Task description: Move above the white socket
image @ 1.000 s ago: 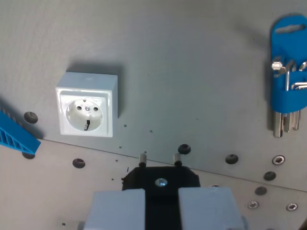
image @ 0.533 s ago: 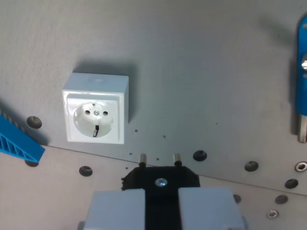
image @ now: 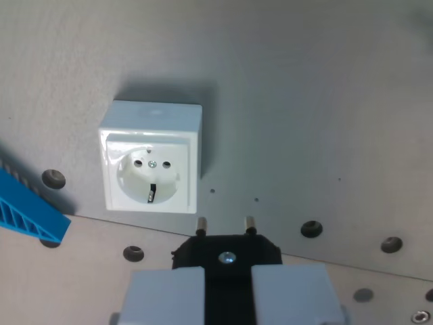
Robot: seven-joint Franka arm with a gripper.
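The white socket (image: 151, 159) is a square box on the grey plate, left of centre in the wrist view, its round recess with two holes facing up. My gripper (image: 227, 284) sits at the bottom centre, its two pale fingers (image: 168, 294) shut on a black plug (image: 226, 252). The plug's two metal pins (image: 223, 223) point toward the top of the view. The pins lie just to the right of and below the socket's lower right corner, apart from it.
A blue plastic part (image: 30, 213) juts in at the left edge, below the socket. Several screw holes and bolts (image: 311, 229) dot the grey plate (image: 304, 101), and a seam runs across it near the plug.
The camera has moved left: the socket has shifted right and slightly down in view and looks larger. The blue hex key holder has left the right edge. The plug stays held.
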